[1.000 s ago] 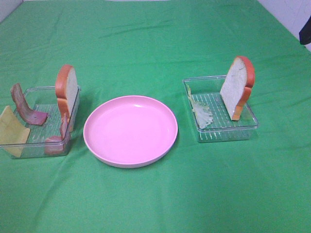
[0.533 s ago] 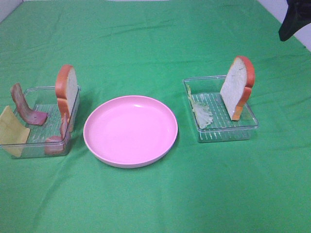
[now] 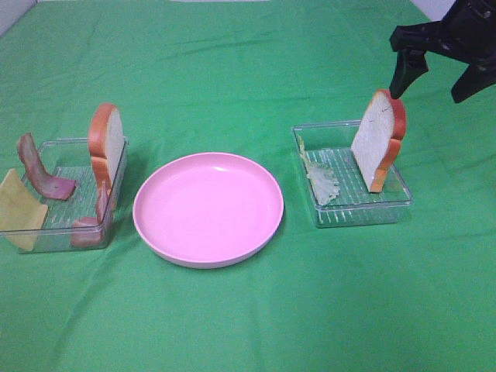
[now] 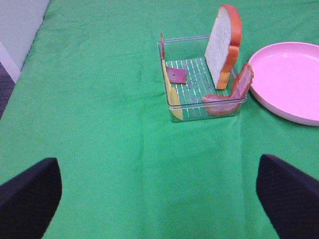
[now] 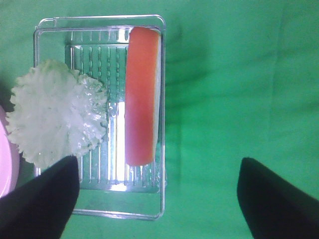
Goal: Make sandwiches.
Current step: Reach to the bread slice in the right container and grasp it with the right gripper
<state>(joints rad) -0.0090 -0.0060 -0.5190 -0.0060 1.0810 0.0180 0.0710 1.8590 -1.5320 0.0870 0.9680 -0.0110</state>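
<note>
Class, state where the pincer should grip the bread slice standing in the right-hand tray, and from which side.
Grip the bread slice by its rounded top crust, from straight above, a jaw on each flat face. It stands on edge, top clear of the tray walls; the open right pincer hangs above.

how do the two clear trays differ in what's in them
The left tray holds bacon strips and a cheese square; the right tray holds a lettuce leaf instead. The open right tool hangs above the right tray; no tool is over the left tray. Both are clear; the left bread slice and right bread slice each stand on edge.
</note>
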